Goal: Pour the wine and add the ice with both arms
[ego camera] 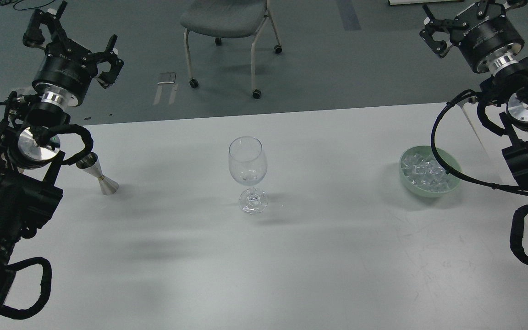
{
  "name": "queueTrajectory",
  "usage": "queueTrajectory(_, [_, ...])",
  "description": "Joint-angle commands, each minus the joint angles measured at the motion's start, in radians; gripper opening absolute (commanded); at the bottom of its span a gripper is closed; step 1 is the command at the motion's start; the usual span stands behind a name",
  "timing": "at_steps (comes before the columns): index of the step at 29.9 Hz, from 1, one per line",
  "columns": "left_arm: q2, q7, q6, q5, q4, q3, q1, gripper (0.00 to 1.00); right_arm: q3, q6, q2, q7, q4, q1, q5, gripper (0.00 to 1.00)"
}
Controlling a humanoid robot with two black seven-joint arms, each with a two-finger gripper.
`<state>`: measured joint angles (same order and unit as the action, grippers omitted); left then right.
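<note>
A clear wine glass (247,173) stands upright in the middle of the white table (264,256), with nothing in its bowl. A steel jigger (96,173) stands at the left, partly behind my left arm's cable. A pale green bowl (447,187) at the right holds many ice cubes (422,172). My left gripper (72,39) is open and empty, raised beyond the table's far edge above the jigger. My right gripper (468,18) is open and empty, raised at the far right behind the bowl. No stream of wine shows.
A grey office chair (227,27) on castors stands on the floor beyond the table's far edge. A black cable (438,151) from my right arm loops over the bowl's rim.
</note>
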<state>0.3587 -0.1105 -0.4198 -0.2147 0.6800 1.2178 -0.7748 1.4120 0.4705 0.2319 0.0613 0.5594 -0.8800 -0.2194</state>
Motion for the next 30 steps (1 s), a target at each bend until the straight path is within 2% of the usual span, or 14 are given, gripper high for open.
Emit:
queueTrajectory(1, [0.002,-0.001,0.006,0.0,0.003,0.0,-0.011,0.98,0.002,-0.001,0.001,-0.001,-0.001,-0.005,0.002,1.0])
queueTrajectory(11, [0.006,-0.001,0.002,0.002,0.003,0.008,-0.011,0.98,0.002,0.002,0.001,-0.006,-0.003,-0.001,0.005,1.0])
queueTrajectory(17, [0.002,0.002,0.003,0.003,0.064,0.012,0.008,0.98,0.001,0.01,0.001,-0.006,0.019,0.01,0.005,1.0])
queueTrajectory(25, [0.048,0.002,-0.06,0.08,0.139,0.023,0.112,0.98,0.001,0.01,0.032,-0.006,0.048,0.042,0.006,1.0])
queueTrajectory(28, [0.078,0.025,-0.047,0.139,0.144,0.048,0.118,0.98,0.001,0.011,0.052,-0.006,0.068,0.07,0.006,1.0])
queueTrajectory(30, [0.091,0.069,-0.044,0.214,0.144,0.086,0.146,0.98,0.001,0.011,0.057,-0.006,0.08,0.09,0.005,1.0])
